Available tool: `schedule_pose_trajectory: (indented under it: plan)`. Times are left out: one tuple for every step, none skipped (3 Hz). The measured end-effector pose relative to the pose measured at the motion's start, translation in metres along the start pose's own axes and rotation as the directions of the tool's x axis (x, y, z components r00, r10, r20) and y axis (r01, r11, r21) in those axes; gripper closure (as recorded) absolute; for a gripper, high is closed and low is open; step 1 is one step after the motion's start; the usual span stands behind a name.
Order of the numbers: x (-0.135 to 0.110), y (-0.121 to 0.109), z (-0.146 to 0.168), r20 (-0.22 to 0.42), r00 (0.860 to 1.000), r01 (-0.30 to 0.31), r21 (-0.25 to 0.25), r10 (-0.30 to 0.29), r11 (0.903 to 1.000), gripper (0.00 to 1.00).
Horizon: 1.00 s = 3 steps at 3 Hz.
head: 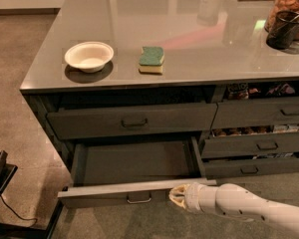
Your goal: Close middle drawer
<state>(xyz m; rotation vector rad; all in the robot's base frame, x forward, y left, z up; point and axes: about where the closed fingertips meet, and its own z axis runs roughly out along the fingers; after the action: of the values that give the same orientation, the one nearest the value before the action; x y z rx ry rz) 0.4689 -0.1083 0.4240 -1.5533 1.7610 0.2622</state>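
Note:
The middle drawer [134, 164] is pulled far out of the grey cabinet, its bare grey inside showing. Its low flat front [114, 192] has a small metal pull handle [138, 199] at centre. My gripper [178, 195] comes in from the lower right on a white arm [249, 215]. Its tip rests against the right part of the drawer front, just right of the handle.
A taller-fronted drawer [132, 119] sits above, slightly ajar. Narrower drawers [259, 146] with snack packets are at right. On the countertop [189, 29] lie a white bowl [89, 56], a green sponge [152, 59] and jars [287, 16]. A dark object [0, 176] stands on the floor at left.

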Motion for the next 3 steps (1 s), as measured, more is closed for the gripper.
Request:
schedule_pose_trajectory:
  plan:
    - [0.000, 0.000, 0.000, 0.000, 1.000, 0.000, 0.000, 0.000, 1.0000, 1.00]
    - [0.005, -0.003, 0.007, 0.000, 1.000, 0.012, 0.029, -0.012, 0.9995, 1.00]
    - [0.010, -0.015, 0.018, 0.001, 0.999, 0.037, 0.066, -0.037, 0.9971, 1.00]
